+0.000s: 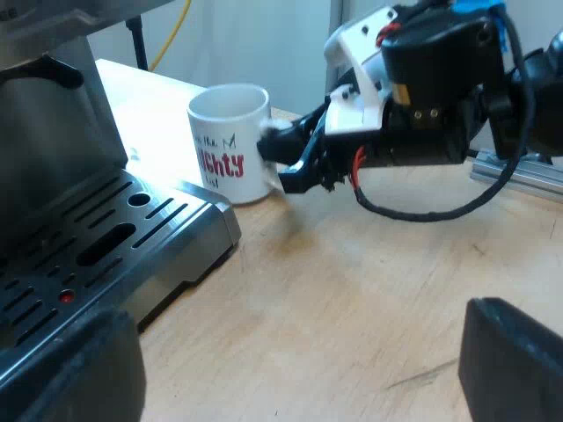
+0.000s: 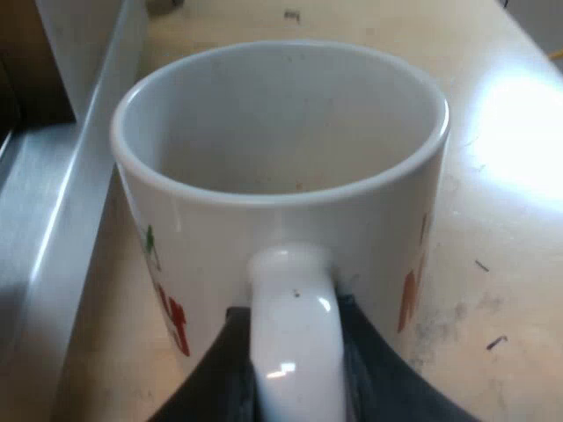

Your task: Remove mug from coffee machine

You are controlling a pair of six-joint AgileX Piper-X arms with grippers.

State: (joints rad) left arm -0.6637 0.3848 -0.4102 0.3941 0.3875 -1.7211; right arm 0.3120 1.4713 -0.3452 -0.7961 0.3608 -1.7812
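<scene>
Right tool (image 2: 295,387): gripping narrow on the handle (image 2: 295,308) of the mug (image 1: 229,141), its black fingers (image 2: 215,378) pressing either flank of the loop. The handle is likely chosen because it gives a firm purchase while keeping the cup upright.

Mug: white, red lettering, empty inside, standing upright over the desk (image 1: 352,290), just beside the corner of the drip tray (image 1: 97,237) and off its grille. Whether its base is resting on the wood or hovering just above cannot be told.

Espresso machine (image 1: 53,149): metal body rising behind the slotted tray, which is carrying nothing.

Left tool (image 1: 295,352): spreading wide, holding nothing, hanging over bare desk near the tray's front, well apart from the mug, seemingly keeping out of the way.

Assessment: removal is looking nearly complete, with only setting down and letting go remaining.
</scene>
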